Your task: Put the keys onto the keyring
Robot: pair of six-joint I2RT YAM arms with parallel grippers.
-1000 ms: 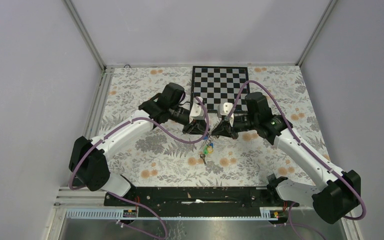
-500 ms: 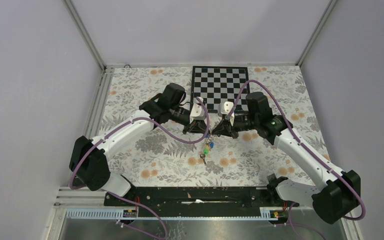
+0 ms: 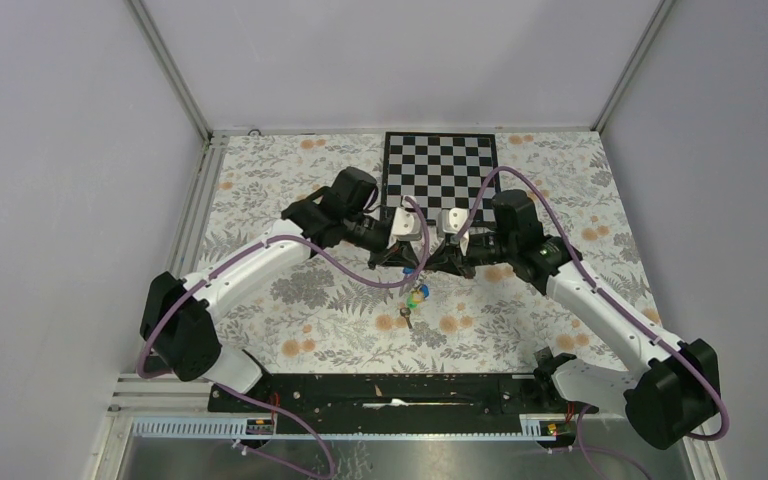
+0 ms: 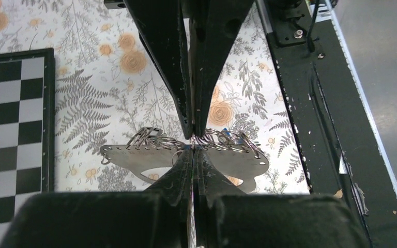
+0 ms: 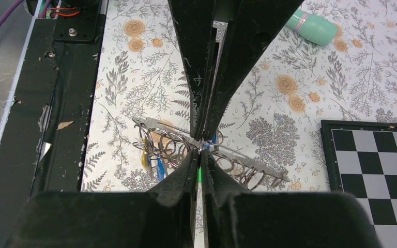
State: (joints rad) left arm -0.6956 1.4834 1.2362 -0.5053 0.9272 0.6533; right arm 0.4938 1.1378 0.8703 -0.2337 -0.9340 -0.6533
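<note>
The left tool (image 4: pixel 192 140) and right tool (image 5: pixel 202 146) meet tip to tip above the middle of the table (image 3: pixel 310 300). Each is closed on the same thin metal plate (image 4: pixel 129 156), which is strung with wire rings. The keys (image 3: pixel 417 294) hang beneath the plate, and a plain silver key shows just below them.

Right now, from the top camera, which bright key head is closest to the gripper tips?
The blue key head, topmost in the bunch, just below the left gripper and right gripper. The yellow key head sits lower, the green key head lowest.
</note>
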